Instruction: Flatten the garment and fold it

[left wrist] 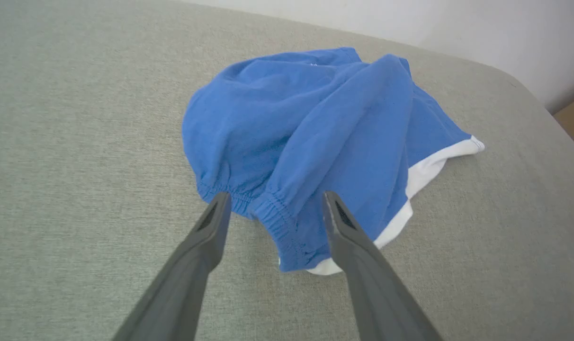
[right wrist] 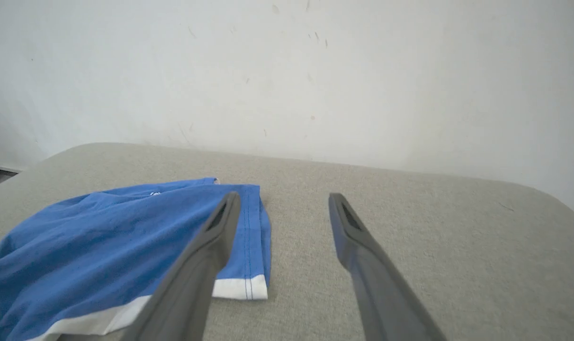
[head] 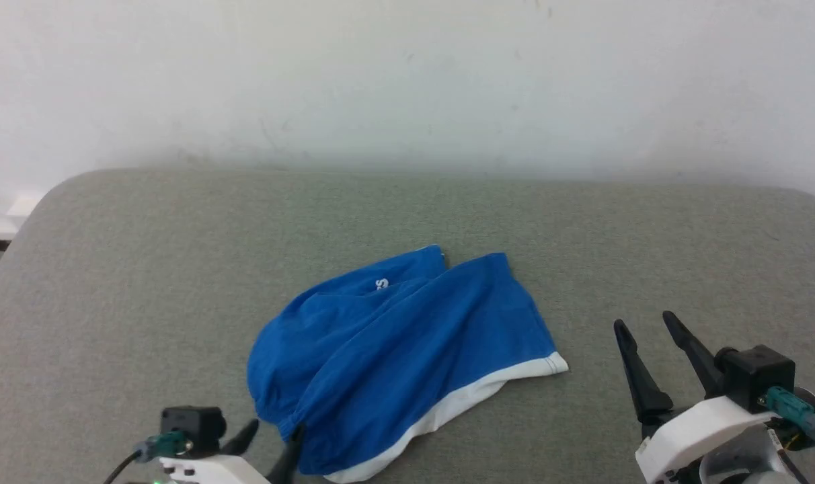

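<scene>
The bright royal-blue soft athletic shorts with white hem bands [head: 394, 336] lie crumpled mid-way across the grey fabric counter [head: 649, 235]. They look light and limp, so the gathered elastic waistband [left wrist: 273, 218] at the near left is probably the firmest hold. The left gripper [head: 273, 435] has its jaws apart at that waistband. The right gripper [head: 644, 323], jaws also apart, is off to the right, clear of the cloth.

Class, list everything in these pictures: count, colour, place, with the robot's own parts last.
garment: one, royal blue with white hem bands, crumpled mid-surface.
padded surface: one, grey-green, under the garment, reaching back to the wall.
wall: one, white, behind the surface.
left gripper: one, dark fingers open, either side of the garment's gathered waist edge.
right gripper: one, dark fingers open, right of the garment, apart from it.
</scene>
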